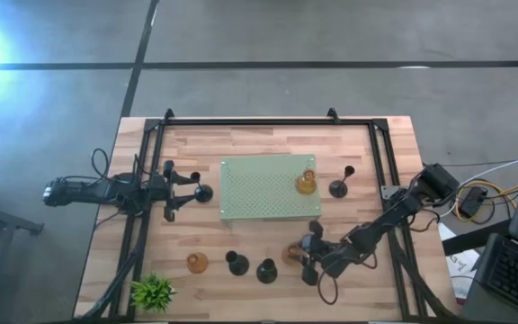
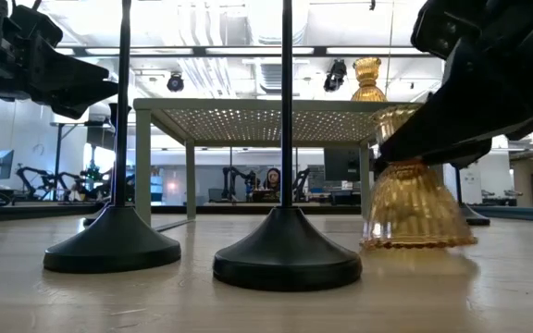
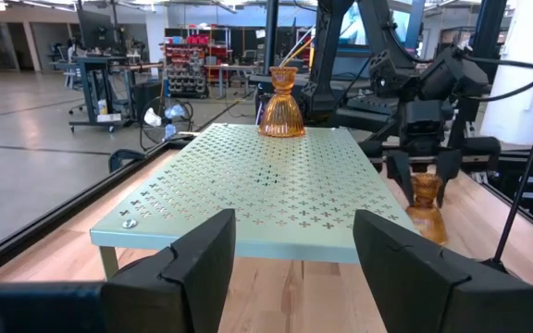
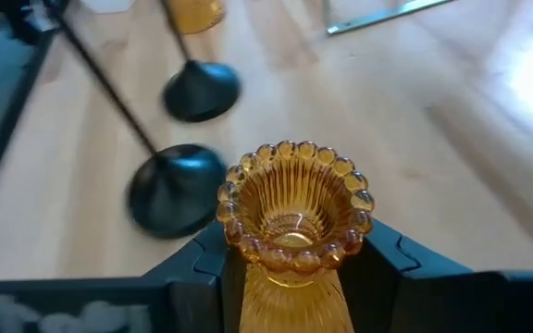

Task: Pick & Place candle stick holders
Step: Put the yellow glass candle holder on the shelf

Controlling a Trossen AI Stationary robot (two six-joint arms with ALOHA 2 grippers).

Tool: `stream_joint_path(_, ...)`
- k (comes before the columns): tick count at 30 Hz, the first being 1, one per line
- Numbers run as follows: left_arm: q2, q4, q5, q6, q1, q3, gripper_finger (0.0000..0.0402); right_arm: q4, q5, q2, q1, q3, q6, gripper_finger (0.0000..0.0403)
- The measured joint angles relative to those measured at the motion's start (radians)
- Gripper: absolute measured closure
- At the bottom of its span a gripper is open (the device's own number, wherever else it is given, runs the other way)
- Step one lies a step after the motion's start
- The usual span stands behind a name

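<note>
The right gripper [image 1: 306, 257], low and right of centre in the overhead frame, has its two dark fingers [image 4: 202, 268] flanking the neck of a squat, ribbed amber glass candle holder [image 4: 294, 208], which stands upright on the wooden table [image 1: 268, 247]; the jaws sit close on either side, and they already pinch the glass. Judged from here, the step is the grasp—it would go best with the fingers kept closed squarely below the beaded rim, then a straight vertical lift. Two black round-based, thin-stemmed holders [image 1: 266, 270] stand just left of it, so a sideways sweep risks toppling them. A second amber glass holder [image 1: 306, 184] already stands on the right edge of the pale green perforated board [image 1: 268, 187], frame centre—a likely destination. A third amber holder [image 1: 196, 262] waits lower left, near a small green leafy plant [image 1: 152, 292]. The left gripper [image 1: 183, 191], mid-left, hangs with its jaws spread wide and empty beside another black holder [image 1: 204, 193].
</note>
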Motion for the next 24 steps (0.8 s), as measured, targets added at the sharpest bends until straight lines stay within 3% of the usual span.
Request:
stream_joint_path(5,0.0,0.0,0.0,0.0,0.0,0.0,0.0177,-0.002,-0.114,-0.072,0.001,0.0,0.008,0.028)
stream_joint_path(16,0.0,0.0,0.0,0.0,0.0,0.0,0.0177,-0.178,-0.111,-0.413,-0.033,0.049,-0.126,0.028)
stream_joint_path(20,0.0,0.0,0.0,0.0,0.0,0.0,0.0177,-0.282,-0.124,-0.472,-0.073,0.158,-0.254,0.028)
stream_joint_path(24,0.0,0.0,0.0,0.0,0.0,0.0,0.0177,-0.508,-0.139,-0.461,-0.119,0.331,-0.404,0.028)
